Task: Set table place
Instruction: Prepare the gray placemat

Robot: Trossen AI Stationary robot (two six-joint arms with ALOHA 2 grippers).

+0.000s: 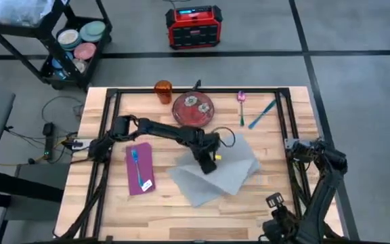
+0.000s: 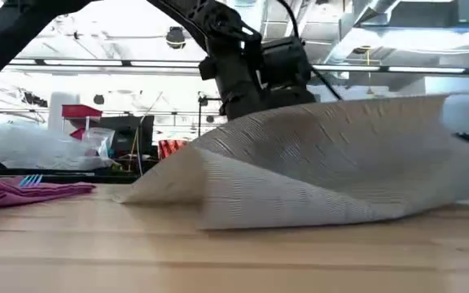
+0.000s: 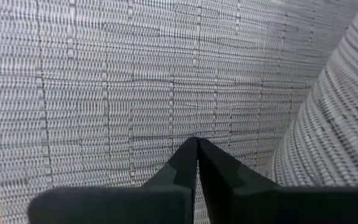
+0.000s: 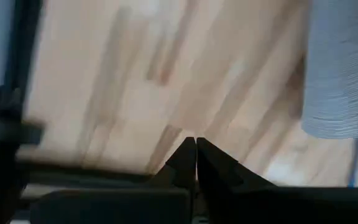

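My left gripper (image 1: 210, 163) sits over the middle of the table (image 1: 181, 210), fingers pressed together on the grey placemat (image 1: 215, 173); the left wrist view shows the tips meeting against the weave, so I judge a fold of it is pinched between them. The mat lies just right of centre, crumpled and askew; in the low view one part is lifted in a hump while its near edge rests on the wood.

Handling, as I judge it: the mat is light, woven and limp, with enough stiffness to hold a curve; it will drag and fold rather than slide flat; a hold at an edge or corner would serve better than a mid-sheet pinch; it is not fragile.

Surroundings: the red plate (image 1: 193, 108) stands just beyond the mat on the far side, the orange cup (image 1: 163, 90) to its left; the pink spoon (image 1: 241, 102) and teal utensil (image 1: 263, 114) lie at far right; the purple napkin (image 1: 140, 169) with the blue fork (image 1: 137, 165) on it lies to the left, apart from the mat. The plate is the nearest obstruction should the mat be pulled away from me.

My right gripper (image 4: 195, 146) waits at the table's right edge, fingers closed on nothing.
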